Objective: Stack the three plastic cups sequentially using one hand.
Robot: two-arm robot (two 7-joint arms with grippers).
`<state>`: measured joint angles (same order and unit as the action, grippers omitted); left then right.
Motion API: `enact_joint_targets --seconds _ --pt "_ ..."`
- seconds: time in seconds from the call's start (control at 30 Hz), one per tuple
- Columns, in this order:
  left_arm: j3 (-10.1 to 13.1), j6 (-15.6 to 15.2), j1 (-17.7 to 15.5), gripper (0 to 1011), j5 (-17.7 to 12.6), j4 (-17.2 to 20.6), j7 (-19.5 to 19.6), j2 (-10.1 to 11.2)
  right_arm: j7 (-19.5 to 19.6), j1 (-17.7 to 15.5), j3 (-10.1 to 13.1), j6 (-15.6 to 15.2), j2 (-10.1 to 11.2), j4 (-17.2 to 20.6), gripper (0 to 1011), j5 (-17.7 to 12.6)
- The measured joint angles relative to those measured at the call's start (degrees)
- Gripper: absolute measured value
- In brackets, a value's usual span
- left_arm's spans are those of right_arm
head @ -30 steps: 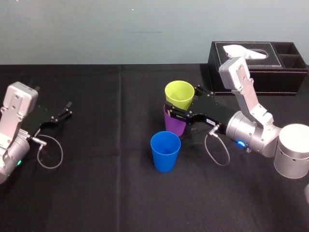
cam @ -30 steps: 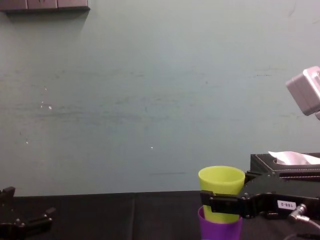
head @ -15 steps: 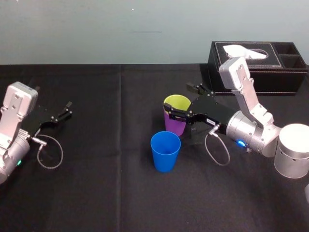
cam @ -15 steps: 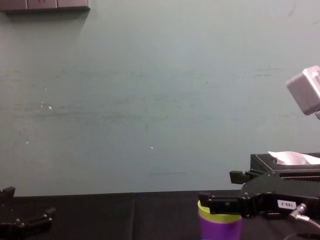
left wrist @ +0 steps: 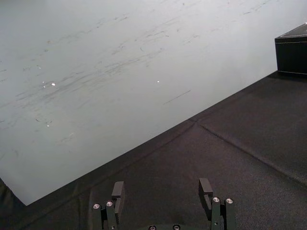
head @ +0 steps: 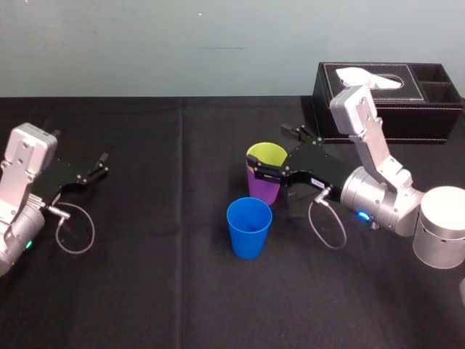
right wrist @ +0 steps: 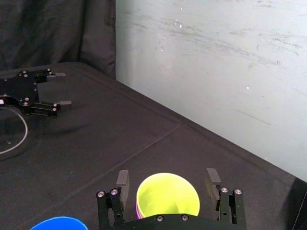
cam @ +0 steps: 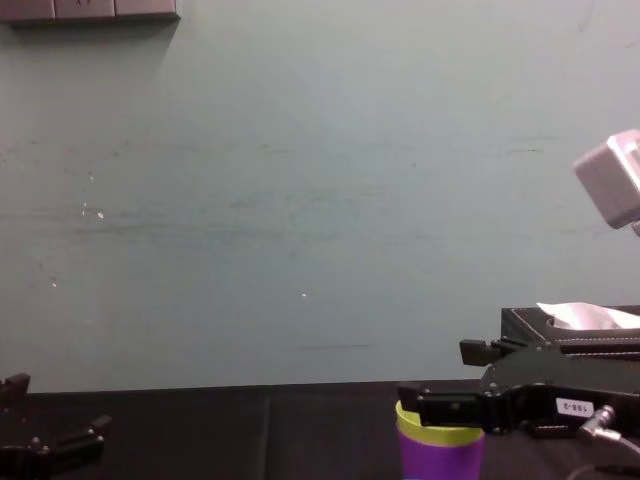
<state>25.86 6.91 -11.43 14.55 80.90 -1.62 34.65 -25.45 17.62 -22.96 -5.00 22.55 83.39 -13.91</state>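
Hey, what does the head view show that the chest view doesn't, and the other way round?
Of the two, the head view alone has the blue cup, standing apart in front of the other two cups, and the left arm's silver body. The chest view alone has a dark fixture high on the wall. Both share the yellow-green cup nested in the purple cup, the open right gripper straddling them, the open left gripper parked at far left, and the black tissue box.
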Motion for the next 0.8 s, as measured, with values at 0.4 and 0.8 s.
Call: enact_joint_targets --seconds 0.4,0.8 --pt "0.0 0.0 0.0 1011 0.0 0.0 0.0 0.0 0.21 -2.99 1.99 0.39 2.24 5.19 1002 -1.92" --pt "0.0 0.0 0.0 1011 0.0 0.0 0.0 0.0 0.14 -8.04 4.26 1.24 5.99 10.26 1002 -4.12"
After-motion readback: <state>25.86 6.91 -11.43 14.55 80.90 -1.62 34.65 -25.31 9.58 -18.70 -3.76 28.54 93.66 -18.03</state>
